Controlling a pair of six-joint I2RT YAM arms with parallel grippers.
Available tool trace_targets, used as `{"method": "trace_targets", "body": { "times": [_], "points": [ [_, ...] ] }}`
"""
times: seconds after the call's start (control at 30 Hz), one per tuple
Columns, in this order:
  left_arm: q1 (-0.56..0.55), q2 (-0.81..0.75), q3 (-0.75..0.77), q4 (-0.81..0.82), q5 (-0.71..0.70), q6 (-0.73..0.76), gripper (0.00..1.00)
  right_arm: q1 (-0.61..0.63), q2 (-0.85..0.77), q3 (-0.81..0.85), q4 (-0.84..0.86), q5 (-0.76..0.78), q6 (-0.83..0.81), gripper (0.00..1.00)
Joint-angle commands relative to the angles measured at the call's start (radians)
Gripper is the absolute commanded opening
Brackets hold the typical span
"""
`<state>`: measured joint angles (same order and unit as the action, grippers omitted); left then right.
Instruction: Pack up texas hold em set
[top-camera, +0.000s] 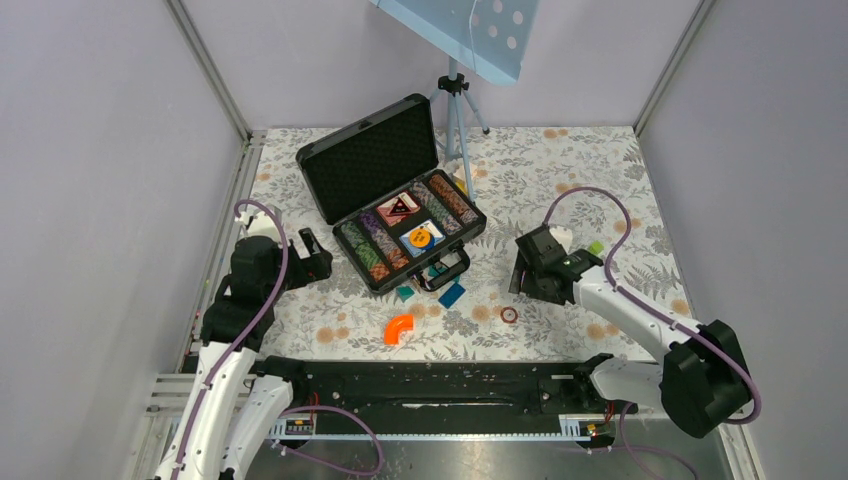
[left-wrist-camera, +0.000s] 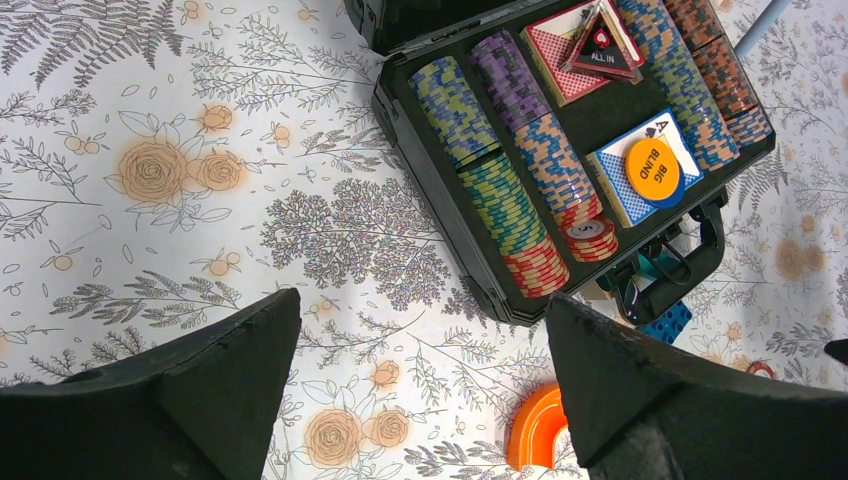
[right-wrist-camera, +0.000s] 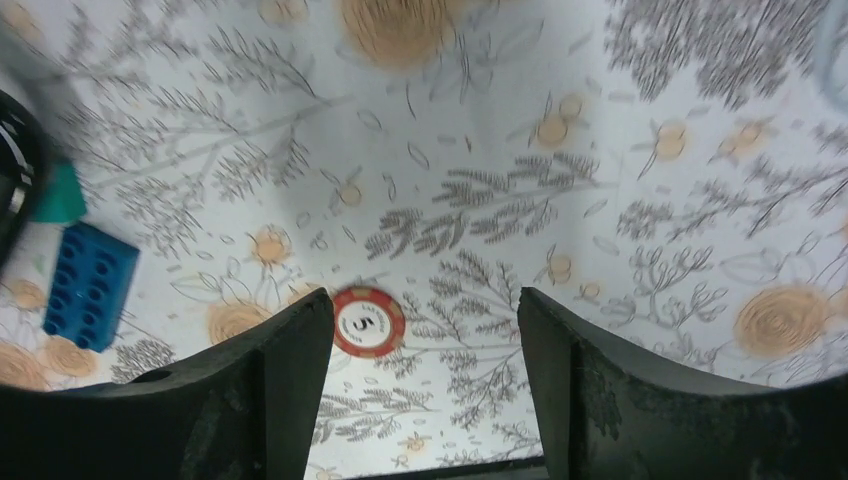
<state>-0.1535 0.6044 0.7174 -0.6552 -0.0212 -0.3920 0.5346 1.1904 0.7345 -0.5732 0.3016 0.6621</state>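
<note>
case: the black briefcase (top-camera: 372, 160) sits far-centre with its lid propped up, leaving the rows of striped chips (left-wrist-camera: 520, 170) exposed for filling.
loose chip: a red chip (right-wrist-camera: 368, 321) lies flat to the near right of the case, apart from it; it probably goes in next.
right claw: the right gripper (right-wrist-camera: 425, 300) hangs over that chip, released and empty, with the chip just beside one finger.
left claw: the left gripper (left-wrist-camera: 422, 300) is spread and empty, left of the case, out of the way.
</note>
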Motion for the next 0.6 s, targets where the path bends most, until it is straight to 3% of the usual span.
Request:
{"method": "trace_targets", "body": {
  "times": [0.0, 0.33, 0.57],
  "points": [
    [0.003, 0.005, -0.001, 0.049, 0.017, 0.010, 0.93, 0.001, 0.018, -0.029, -0.007, -0.084, 0.115, 0.75],
    [0.004, 0.007, -0.002, 0.051, 0.017, 0.010, 0.93, 0.001, 0.096, -0.082, 0.070, -0.179, 0.138, 0.77],
    [0.003, 0.008, -0.004, 0.052, 0.042, 0.010, 0.93, 0.012, 0.151, -0.084, 0.100, -0.190, 0.157, 0.73]
  ]
}}
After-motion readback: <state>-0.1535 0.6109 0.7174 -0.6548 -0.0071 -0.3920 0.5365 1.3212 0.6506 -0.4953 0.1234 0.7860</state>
